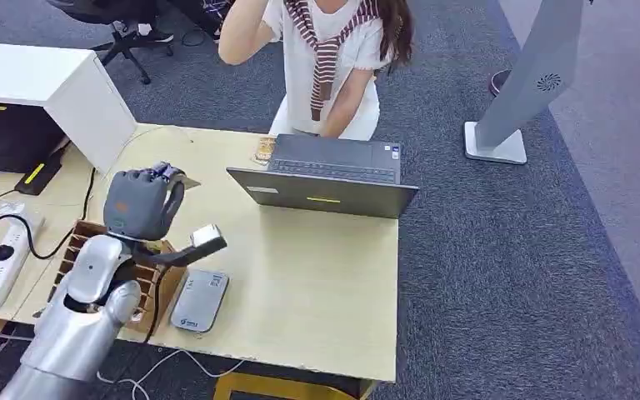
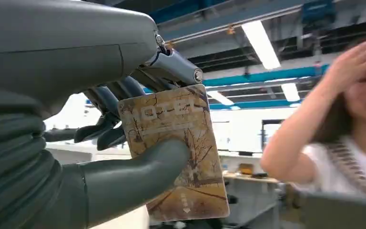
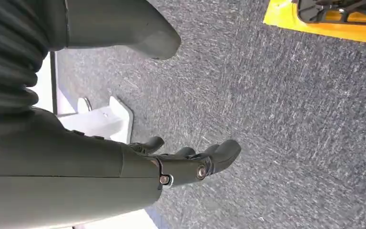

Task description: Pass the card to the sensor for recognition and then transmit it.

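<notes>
left hand [image 2: 76, 157] pinching the hotel card [image 2: 176, 152] between thumb and fingers, raised above the surface [image 1: 317, 275], right hand [image 3: 124, 157] hanging empty, fingers apart

- Brown hotel card [image 2: 176, 152], printed with bare trees, held upright between thumb and fingers.
- Grey sensor [image 1: 200, 300] lies flat at the table's near edge.

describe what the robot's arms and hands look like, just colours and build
The left arm is rounded, glossy silver segments. The left hand is matte grey with darker fingers, a thick grey thumb, a ribbed grey wrist cover and small silver screws at the knuckles. The right hand has the same grey shell and dark fingers.
</notes>
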Robot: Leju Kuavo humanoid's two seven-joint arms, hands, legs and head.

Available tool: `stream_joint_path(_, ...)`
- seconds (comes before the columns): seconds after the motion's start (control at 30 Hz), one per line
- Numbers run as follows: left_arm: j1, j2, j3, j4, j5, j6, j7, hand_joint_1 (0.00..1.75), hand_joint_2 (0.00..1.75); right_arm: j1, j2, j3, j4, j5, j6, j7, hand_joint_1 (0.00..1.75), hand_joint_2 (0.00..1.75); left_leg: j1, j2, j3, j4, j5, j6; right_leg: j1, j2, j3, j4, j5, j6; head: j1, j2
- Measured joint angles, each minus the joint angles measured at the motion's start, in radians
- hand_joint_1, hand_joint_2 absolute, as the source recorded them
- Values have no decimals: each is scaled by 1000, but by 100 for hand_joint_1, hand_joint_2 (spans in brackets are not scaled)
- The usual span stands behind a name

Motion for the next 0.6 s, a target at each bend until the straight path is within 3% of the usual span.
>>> stream_joint_path(0.3,201,-7,-16,-141,-8,23,-8,175,175,4,0,-2,2,-2,-11,0,0,175,0,0,-1,0,0,0,0,0,-1,0,0,0,0,0)
stream_joint_path(0.6,250,-7,-18,-164,-9,8,-2,175,175,4,0,-6,2,-2,-11,-2,0,175,0,-1,-1,0,1,0,0,-1,0,0,0,0,0,0)
